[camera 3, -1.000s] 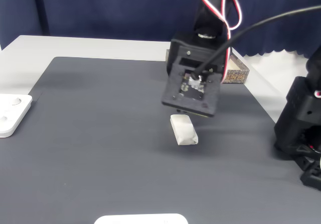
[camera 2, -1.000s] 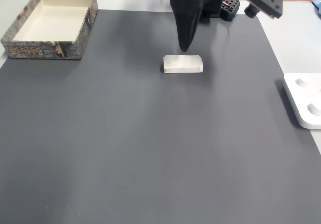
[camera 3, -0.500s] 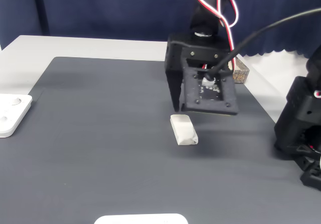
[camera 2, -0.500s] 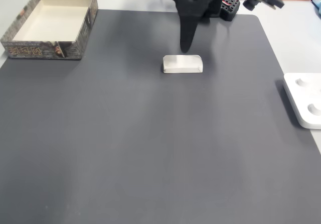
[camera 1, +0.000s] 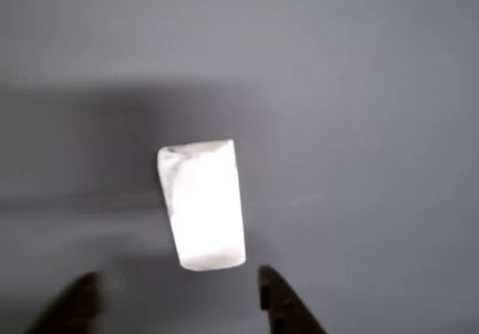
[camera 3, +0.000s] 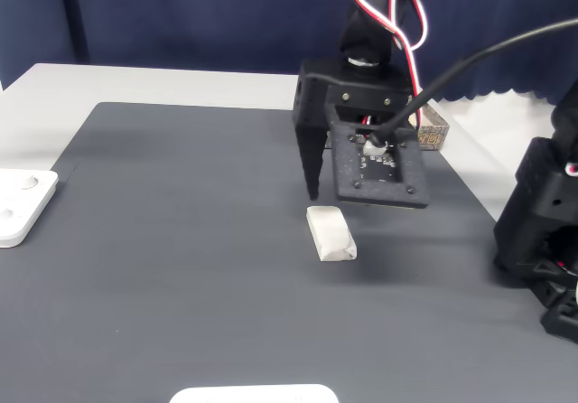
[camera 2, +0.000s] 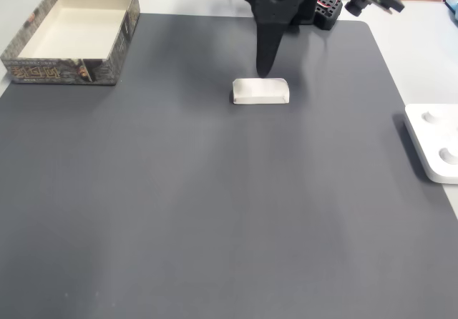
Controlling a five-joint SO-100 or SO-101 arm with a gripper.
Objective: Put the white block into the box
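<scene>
The white block (camera 2: 260,91) lies flat on the dark grey mat (camera 2: 215,212), a little toward twelve o'clock from the mat's middle in a fixed view, its long side running left to right there. The black gripper (camera 2: 264,67) hangs just above it, the pointed finger ending right at the block's twelve o'clock edge without clearly touching it. In the other fixed view, the block (camera 3: 330,233) sits near the centre of the mat (camera 3: 181,240) with its long axis slanting from eleven toward five o'clock, and a dark finger (camera 3: 312,173) comes down just beyond its far end. In the other view, the block (camera 1: 202,204) stands bright and overexposed in the middle, and two dark fingertips show at the bottom edge, one at seven o'clock and one (camera 1: 275,298) at five o'clock of the block; the gripper (camera 1: 176,300) is spread wide, holding nothing, with the block's near end lying between the tips but short of them. The box (camera 2: 74,34), with its pale inside and patterned outer walls, sits at the mat's ten o'clock corner in a fixed view, well apart from the block. A white device (camera 2: 434,141) rests off the mat at three o'clock in that view.
</scene>
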